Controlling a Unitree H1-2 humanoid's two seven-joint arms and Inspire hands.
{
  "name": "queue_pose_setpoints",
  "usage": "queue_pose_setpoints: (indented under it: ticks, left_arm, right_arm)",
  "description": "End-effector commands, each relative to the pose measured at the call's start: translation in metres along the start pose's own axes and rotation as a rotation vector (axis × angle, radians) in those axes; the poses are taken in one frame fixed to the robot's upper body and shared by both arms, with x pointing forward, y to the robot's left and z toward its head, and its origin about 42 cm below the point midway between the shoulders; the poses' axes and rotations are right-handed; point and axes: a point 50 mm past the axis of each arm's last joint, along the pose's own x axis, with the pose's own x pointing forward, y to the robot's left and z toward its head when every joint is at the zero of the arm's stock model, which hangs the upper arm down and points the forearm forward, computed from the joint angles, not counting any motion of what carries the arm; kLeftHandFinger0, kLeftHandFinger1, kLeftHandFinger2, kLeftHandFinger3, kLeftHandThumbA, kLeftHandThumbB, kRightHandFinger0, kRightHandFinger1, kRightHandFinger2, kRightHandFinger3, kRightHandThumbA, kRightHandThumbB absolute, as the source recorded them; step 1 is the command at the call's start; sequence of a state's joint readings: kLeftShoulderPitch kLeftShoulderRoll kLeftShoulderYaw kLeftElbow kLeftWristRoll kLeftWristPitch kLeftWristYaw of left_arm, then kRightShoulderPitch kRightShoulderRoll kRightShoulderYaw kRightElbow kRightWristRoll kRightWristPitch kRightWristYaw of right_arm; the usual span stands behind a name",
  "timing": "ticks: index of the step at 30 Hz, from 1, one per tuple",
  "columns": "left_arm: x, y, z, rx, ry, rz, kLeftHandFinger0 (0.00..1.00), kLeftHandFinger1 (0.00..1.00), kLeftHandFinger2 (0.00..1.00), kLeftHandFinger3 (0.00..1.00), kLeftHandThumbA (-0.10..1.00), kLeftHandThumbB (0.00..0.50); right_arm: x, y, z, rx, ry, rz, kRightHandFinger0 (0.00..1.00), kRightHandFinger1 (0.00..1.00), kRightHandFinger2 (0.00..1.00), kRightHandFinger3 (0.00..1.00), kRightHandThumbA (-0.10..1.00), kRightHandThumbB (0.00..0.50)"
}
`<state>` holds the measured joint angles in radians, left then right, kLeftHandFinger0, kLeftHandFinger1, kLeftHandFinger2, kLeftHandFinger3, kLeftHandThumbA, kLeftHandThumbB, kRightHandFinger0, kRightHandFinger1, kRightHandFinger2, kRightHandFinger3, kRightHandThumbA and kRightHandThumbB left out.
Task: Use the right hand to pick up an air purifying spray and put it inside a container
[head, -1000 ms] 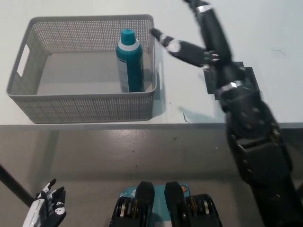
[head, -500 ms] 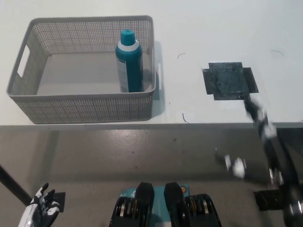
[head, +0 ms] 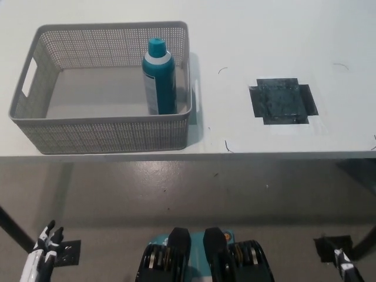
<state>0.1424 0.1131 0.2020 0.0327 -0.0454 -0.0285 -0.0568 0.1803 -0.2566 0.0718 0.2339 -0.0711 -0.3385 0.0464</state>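
The air purifying spray point(head: 160, 76) stands upright inside the container point(head: 111, 134), a grey perforated basket with cut-out handles, on the white table point(head: 247, 35). The can sits at the basket's right end, close to the right wall, teal body with a white collar and teal cap. Judging from how things lie, the placing is done: can in, nothing holding it. It is upright probably because it was lowered by its body and let go on its base; the spot near the right wall fits an approach from the right-hand side.

Right hand point(head: 345, 265): only a sliver shows at the bottom right corner, below the table edge and well apart from the basket. Cannot tell whether its fingers are spread or curled. It holds nothing that I can see.

Left hand point(head: 42, 252): resting low at the bottom left, below the table, fingers pointing up and slightly apart, empty.

A dark square patch point(head: 282, 101) lies on the table right of the basket, likely a marker for where the can started; a judgement only.

Writing: a pale label panel on the can's side, too small to read. No brand legible anywhere.
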Motion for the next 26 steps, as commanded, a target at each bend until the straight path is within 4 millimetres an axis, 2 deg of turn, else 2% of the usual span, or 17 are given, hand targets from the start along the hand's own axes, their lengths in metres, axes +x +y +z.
queue_pose_setpoints:
  ticks: [1, 2, 3, 4, 9, 11, 12, 15, 16, 18, 20, 22, 25, 26]
  left_arm:
    - [-0.001, 0.008, 0.012, -0.012, -0.104, 0.044, 1.0, 1.0, 0.98, 1.0, 0.85, 0.43]
    - [0.001, 0.008, 0.013, -0.009, -0.109, 0.052, 1.0, 1.0, 0.98, 1.0, 0.85, 0.456]
    - [0.002, 0.009, 0.013, -0.007, -0.112, 0.053, 1.0, 1.0, 0.98, 1.0, 0.85, 0.459]
    - [0.003, 0.008, 0.015, -0.005, -0.114, 0.046, 1.0, 1.0, 0.99, 1.0, 0.85, 0.48]
    - [0.005, 0.008, 0.019, 0.01, -0.13, 0.012, 1.0, 1.0, 1.0, 1.0, 0.86, 0.458]
    - [0.008, 0.01, 0.019, 0.0, -0.133, 0.006, 1.0, 1.0, 0.99, 1.0, 0.81, 0.464]
    - [0.009, 0.01, 0.019, 0.008, -0.141, 0.006, 1.0, 1.0, 0.99, 1.0, 0.79, 0.485]
    - [0.011, 0.01, 0.017, 0.036, -0.146, 0.01, 1.0, 1.0, 0.98, 1.0, 0.78, 0.5]
    - [0.011, 0.01, 0.017, 0.045, -0.146, 0.004, 1.0, 1.0, 0.98, 1.0, 0.79, 0.483]
    - [0.011, 0.009, 0.017, 0.057, -0.152, 0.002, 1.0, 1.0, 0.98, 1.0, 0.76, 0.448]
    - [0.01, 0.01, 0.016, 0.054, -0.151, 0.01, 1.0, 1.0, 0.97, 1.0, 0.74, 0.432]
    - [0.01, 0.01, 0.016, 0.055, -0.153, 0.001, 1.0, 1.0, 0.97, 1.0, 0.67, 0.398]
    - [0.009, 0.011, 0.014, 0.056, -0.153, -0.004, 1.0, 1.0, 0.97, 1.0, 0.55, 0.417]
    - [0.009, 0.011, 0.014, 0.053, -0.154, -0.003, 1.0, 0.99, 0.97, 1.0, 0.54, 0.424]
  right_arm:
    - [0.01, -0.017, 0.004, -0.001, -0.107, -0.025, 1.0, 1.0, 1.0, 1.0, 1.0, 0.469]
    - [0.012, -0.019, 0.004, 0.0, -0.111, -0.026, 1.0, 1.0, 1.0, 1.0, 1.0, 0.453]
    - [0.014, -0.019, 0.004, 0.002, -0.115, -0.026, 1.0, 1.0, 1.0, 1.0, 1.0, 0.45]
    - [0.017, -0.02, 0.006, 0.013, -0.117, -0.026, 1.0, 1.0, 1.0, 1.0, 1.0, 0.463]
    - [0.021, -0.019, 0.009, 0.013, -0.129, -0.024, 1.0, 1.0, 1.0, 1.0, 0.99, 0.468]
    - [0.022, -0.015, 0.01, 0.018, -0.134, -0.024, 1.0, 1.0, 1.0, 1.0, 0.99, 0.473]
    - [0.023, -0.014, 0.011, 0.027, -0.135, -0.023, 1.0, 1.0, 1.0, 1.0, 0.98, 0.482]
    - [0.025, -0.013, 0.011, 0.03, -0.144, -0.011, 1.0, 1.0, 1.0, 1.0, 0.98, 0.48]
    - [0.025, -0.013, 0.012, 0.024, -0.146, -0.008, 1.0, 1.0, 1.0, 1.0, 0.99, 0.472]
    - [0.025, -0.013, 0.013, 0.007, -0.143, -0.008, 1.0, 1.0, 1.0, 1.0, 0.99, 0.49]
    - [0.028, -0.012, 0.013, 0.01, -0.141, -0.006, 1.0, 1.0, 1.0, 1.0, 0.99, 0.488]
    - [0.029, -0.012, 0.014, 0.008, -0.138, -0.014, 1.0, 1.0, 1.0, 1.0, 0.98, 0.458]
    - [0.032, -0.013, 0.014, 0.012, -0.131, -0.017, 1.0, 1.0, 1.0, 1.0, 1.0, 0.441]
    - [0.032, -0.013, 0.015, 0.017, -0.127, -0.018, 1.0, 1.0, 1.0, 1.0, 1.0, 0.441]
